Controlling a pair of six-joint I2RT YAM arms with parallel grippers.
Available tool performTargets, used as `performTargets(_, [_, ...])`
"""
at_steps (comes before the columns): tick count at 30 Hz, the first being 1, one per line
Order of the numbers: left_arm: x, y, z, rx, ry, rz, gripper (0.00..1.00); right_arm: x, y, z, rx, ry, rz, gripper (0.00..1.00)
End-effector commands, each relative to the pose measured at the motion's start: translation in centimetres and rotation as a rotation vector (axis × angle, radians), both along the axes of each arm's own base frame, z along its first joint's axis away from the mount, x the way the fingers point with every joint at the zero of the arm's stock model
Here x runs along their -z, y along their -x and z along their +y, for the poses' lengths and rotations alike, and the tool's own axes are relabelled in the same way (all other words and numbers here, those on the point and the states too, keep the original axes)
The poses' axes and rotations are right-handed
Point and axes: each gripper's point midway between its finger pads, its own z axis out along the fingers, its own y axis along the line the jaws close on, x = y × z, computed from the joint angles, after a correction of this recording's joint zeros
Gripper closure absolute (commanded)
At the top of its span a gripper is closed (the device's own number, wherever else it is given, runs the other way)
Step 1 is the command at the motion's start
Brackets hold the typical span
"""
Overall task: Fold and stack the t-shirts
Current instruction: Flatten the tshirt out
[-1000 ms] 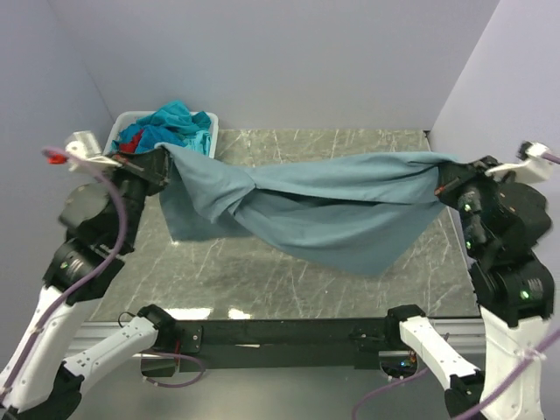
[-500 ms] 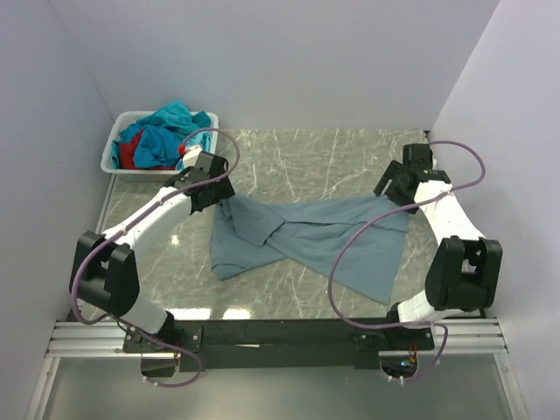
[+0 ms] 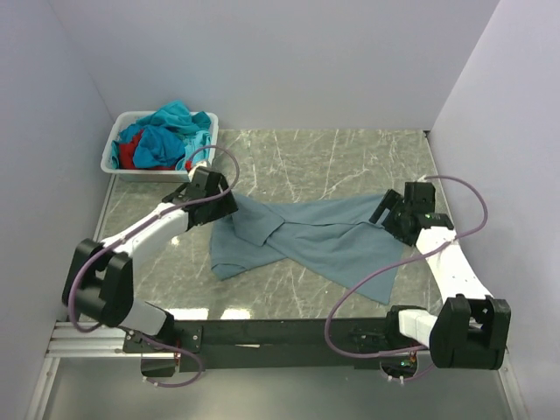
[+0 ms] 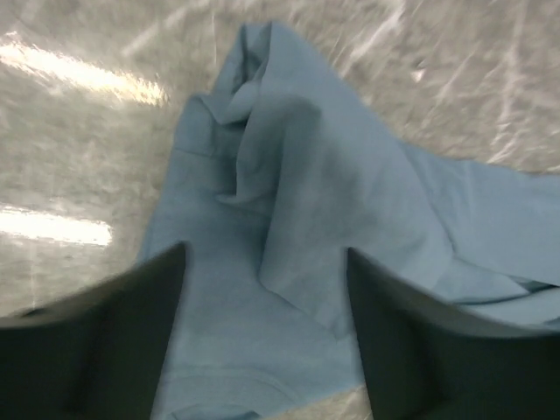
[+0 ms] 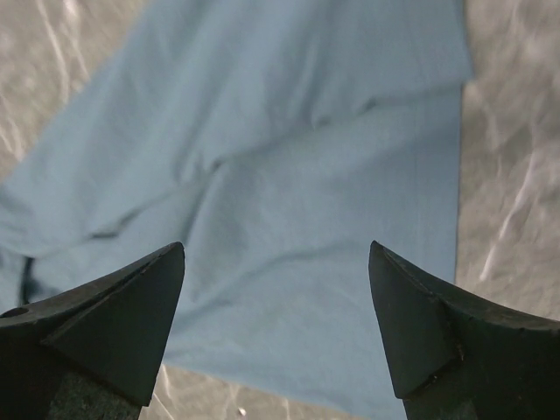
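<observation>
A dusty grey-blue t-shirt (image 3: 306,238) lies crumpled and twisted across the middle of the marble table (image 3: 306,162). My left gripper (image 3: 224,206) hovers open over its left end, with nothing between the fingers. In the left wrist view the folded cloth (image 4: 306,175) fills the space below the open left gripper (image 4: 264,252). My right gripper (image 3: 387,217) is open over the shirt's right end. The right wrist view shows flat cloth (image 5: 306,131) under the open right gripper (image 5: 276,249). More t-shirts (image 3: 166,133), teal, blue and red, are piled in the basket.
A white plastic basket (image 3: 112,159) stands at the back left corner of the table. Purple-grey walls close in the left, back and right sides. Cables loop off both arms above the table.
Both grippers opened and let go of the grey-blue shirt, which dropped from being stretched in the air onto the table. Both arms came down and inward over its ends.
</observation>
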Motion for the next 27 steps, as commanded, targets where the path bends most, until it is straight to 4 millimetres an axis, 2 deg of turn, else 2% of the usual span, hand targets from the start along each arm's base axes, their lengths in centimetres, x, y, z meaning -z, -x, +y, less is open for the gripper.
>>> performTargets(1, [0.3, -1.3, -0.8, 0.023, 0.061, -0.02, 0.33, -0.8, 0.4, 0.7, -0.009, -0.04, -0.053, 0.08])
performTargets(3, [1.0, -2.0, -0.8, 0.024, 0.083, -0.02, 0.42, -0.6, 0.9, 0.8, -0.011, -0.04, -0.048, 0.08])
performTargets(4, [1.7, -2.3, -0.3, 0.011, 0.085, -0.004, 0.52, -0.5, 1.0, 0.8, -0.013, -0.037, -0.045, 0.08])
performTargets(7, [2.7, -2.9, -0.1, 0.016, 0.082, 0.014, 0.6, -0.1, 1.4, 0.6, -0.009, -0.03, -0.023, 0.09])
performTargets(21, [4.5, -4.6, -1.2, 0.073, 0.089, 0.042, 0.66, 0.4, 1.3, 0.2, 0.006, -0.015, 0.004, 0.09])
performTargets(24, [4.5, -4.8, -1.3, 0.072, 0.09, 0.04, 0.72, 0.7, 1.5, 0.2, 0.008, -0.016, 0.012, 0.09])
performTargets(27, [4.3, -4.7, -1.5, 0.085, 0.097, 0.048, 0.97, 1.2, 1.8, 0.2, 0.011, -0.015, 0.025, 0.09])
